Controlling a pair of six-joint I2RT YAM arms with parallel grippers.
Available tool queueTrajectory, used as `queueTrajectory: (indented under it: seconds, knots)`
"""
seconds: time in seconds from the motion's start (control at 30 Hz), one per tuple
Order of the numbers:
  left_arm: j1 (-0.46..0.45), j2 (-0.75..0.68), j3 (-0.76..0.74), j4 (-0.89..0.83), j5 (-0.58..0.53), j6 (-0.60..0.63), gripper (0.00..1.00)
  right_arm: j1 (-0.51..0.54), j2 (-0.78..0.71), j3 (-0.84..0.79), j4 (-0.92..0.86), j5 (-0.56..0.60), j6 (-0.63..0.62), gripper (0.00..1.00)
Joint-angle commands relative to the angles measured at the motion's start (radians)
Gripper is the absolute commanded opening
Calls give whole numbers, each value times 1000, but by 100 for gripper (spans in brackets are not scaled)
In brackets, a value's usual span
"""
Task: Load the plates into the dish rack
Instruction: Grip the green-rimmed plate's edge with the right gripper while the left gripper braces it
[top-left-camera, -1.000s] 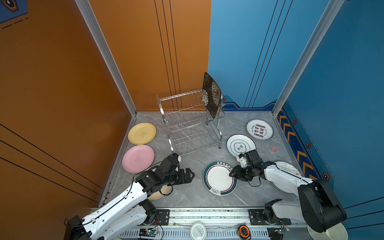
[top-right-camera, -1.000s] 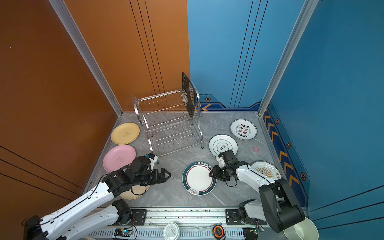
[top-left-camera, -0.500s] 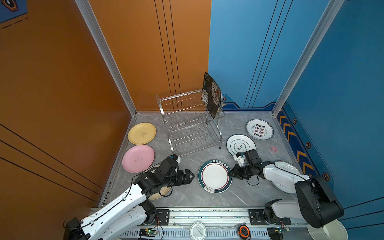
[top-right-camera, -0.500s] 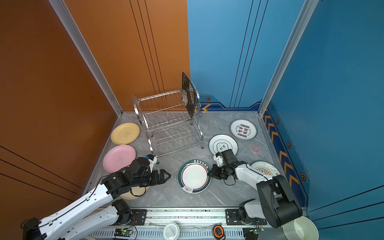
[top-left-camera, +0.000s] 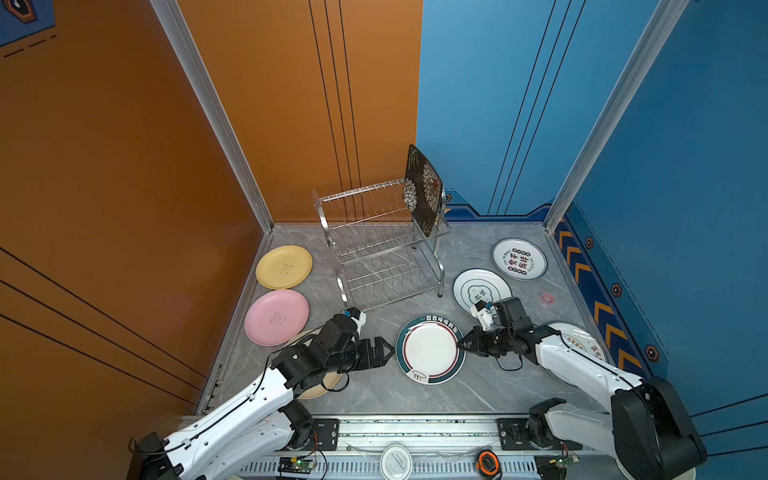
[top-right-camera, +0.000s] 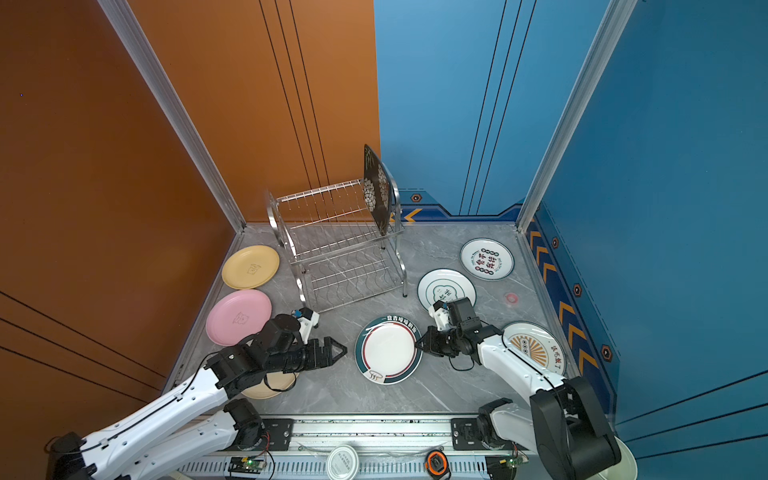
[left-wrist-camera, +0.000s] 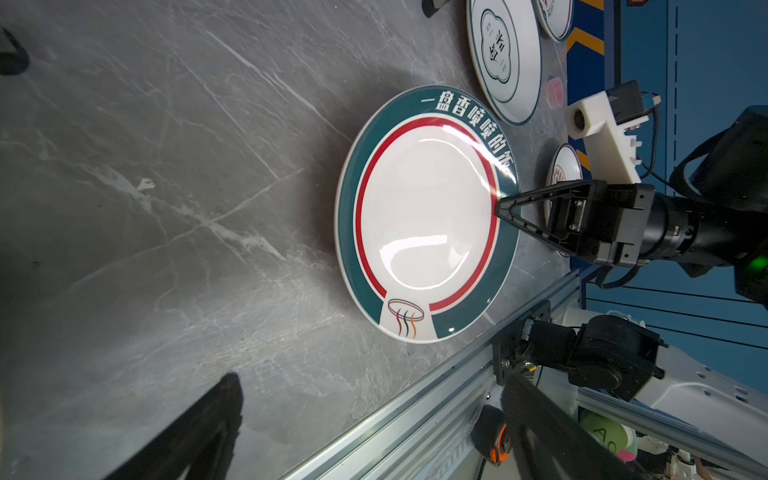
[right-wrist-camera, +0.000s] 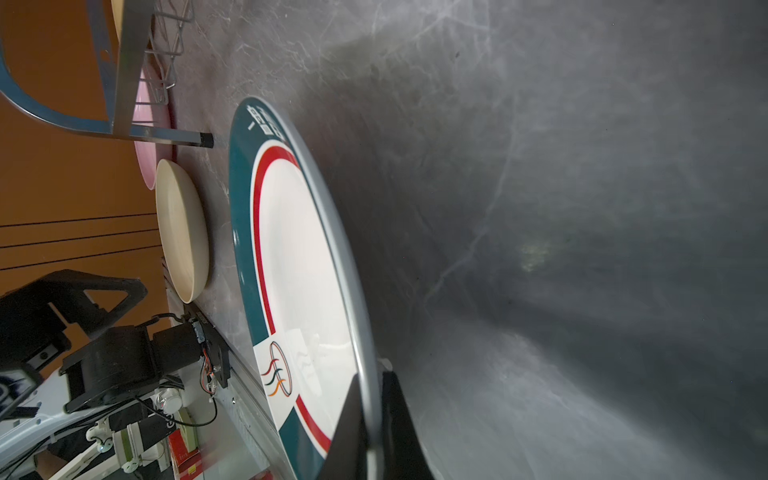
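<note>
Slid leftward on the worktop (top-left-camera: 395, 399), the green-rimmed plate (top-left-camera: 430, 349) is being lifted near the front edge's middle in both top views (top-right-camera: 388, 349), its rim pinched in the right gripper (top-left-camera: 460, 343). The left gripper (top-left-camera: 386, 351) hovers just beside it, jaws wide. By the back edge stands the rack (top-left-camera: 382, 249), a black plate (top-left-camera: 424, 191) upright in it. Left wrist view: the right gripper (left-wrist-camera: 498, 208) bites the rim. Right wrist view: fingers (right-wrist-camera: 353, 415) clamp the rim between them.
</note>
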Motion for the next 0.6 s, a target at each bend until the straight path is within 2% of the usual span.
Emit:
queueTrajectory:
  seconds: [0.0,0.2,0.5,0.57]
  knots:
    - [-7,13,-23,92,51,-12,98,-1,-52,36,-30,-41,41,0]
    - [21,25,-61,213,100,-29,99,16,-127,79,-43,-80,93,0]
    - [75,43,-81,379,177,-51,87,82,-165,156,-38,-94,146,0]
    - [88,49,-81,404,191,-57,80,99,-162,171,-38,-94,148,0]
